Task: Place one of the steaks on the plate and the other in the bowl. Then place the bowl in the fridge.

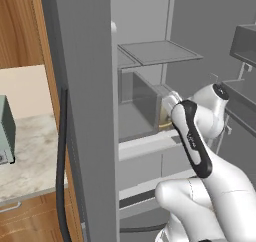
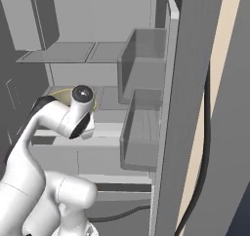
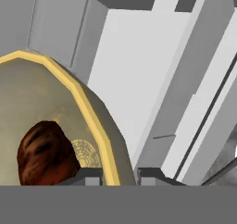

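A: Where's the bowl [image 3: 51, 121]?

B: Inside the open fridge [image 1: 150, 51], over a middle shelf, with a steak [image 3: 44, 153] in it. The jaws are clamped on its yellow rim.

A: How to finish well?

B: I'd keep it level, lower it until the base sits on the shelf [image 2: 110, 101], then release and back straight out.

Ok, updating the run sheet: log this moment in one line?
gripper: shut on bowl rim | steak: in bowl | bowl: inside open fridge
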